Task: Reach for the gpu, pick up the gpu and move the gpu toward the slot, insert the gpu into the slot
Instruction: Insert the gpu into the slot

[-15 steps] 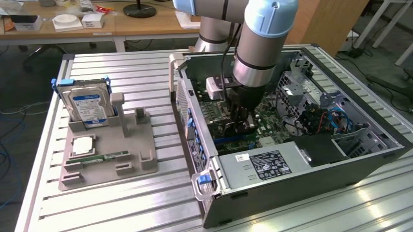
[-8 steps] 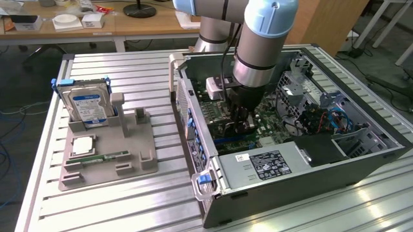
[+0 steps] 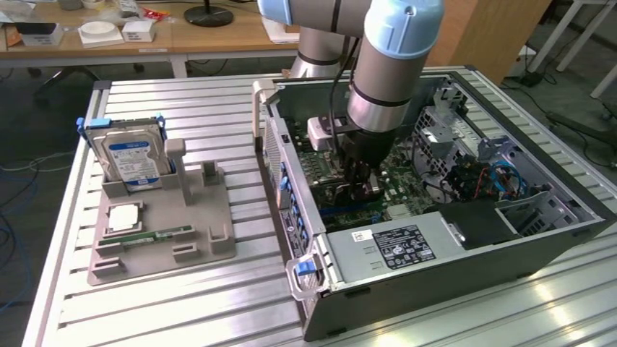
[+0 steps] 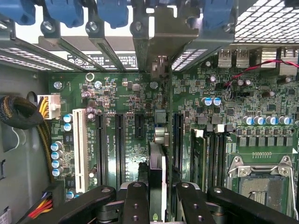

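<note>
Nearest in the wrist view: gripper [image 4: 156,198], black fingers [image 4: 135,203] clenched on the gpu [image 4: 157,161], pinching the thin card across its two faces near the top edge. Seen edge-on here, standing upright over the green motherboard [image 4: 233,107], between a short black connector [image 4: 139,126] and a long one [image 4: 177,140]. Cannot tell whether seated yet; the slot itself lies hidden under the card's own edge.

Looks light and stiff, but fragile: bare board, small parts, a contact edge that would not forgive a tilt. Best held as now, flat on both faces, away from the contacts, so as to stay square to the board. Smooth faces, so probably prone to slipping if pushed hard.

Further on, silvery bracket end [image 4: 159,65] reaching the rear bay openings, blue clips [image 4: 112,11] above.

In the exterior view, arm plunged into the open PC case [image 3: 540,246], gripper [image 3: 359,184] low over the board. Well apart, toward the exterior view's left, grey holder [image 3: 207,249] with hard drive [image 3: 130,159] and memory stick [image 3: 154,236].
</note>
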Motion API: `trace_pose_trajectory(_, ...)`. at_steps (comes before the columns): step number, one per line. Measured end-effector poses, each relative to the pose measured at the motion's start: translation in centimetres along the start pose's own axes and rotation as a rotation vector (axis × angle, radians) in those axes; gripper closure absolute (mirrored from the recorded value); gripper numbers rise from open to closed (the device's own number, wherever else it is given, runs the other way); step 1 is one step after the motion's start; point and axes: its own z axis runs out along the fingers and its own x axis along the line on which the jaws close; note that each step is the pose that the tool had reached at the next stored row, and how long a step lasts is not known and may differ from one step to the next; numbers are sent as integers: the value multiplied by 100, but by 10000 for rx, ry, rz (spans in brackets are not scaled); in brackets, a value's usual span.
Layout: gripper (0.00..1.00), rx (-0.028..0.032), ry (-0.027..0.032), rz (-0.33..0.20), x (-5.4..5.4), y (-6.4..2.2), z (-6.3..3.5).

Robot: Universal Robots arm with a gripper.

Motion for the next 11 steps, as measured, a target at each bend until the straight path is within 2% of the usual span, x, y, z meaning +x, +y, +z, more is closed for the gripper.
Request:
trace_pose_trajectory(6, 73, 1, -2, 1, -1, 0, 3)
trace_pose_trajectory(8, 73, 15, -27, 1, -4, -2, -18)
trace_pose_trajectory(11, 73, 3, -5, 0, -2, -1, -51)
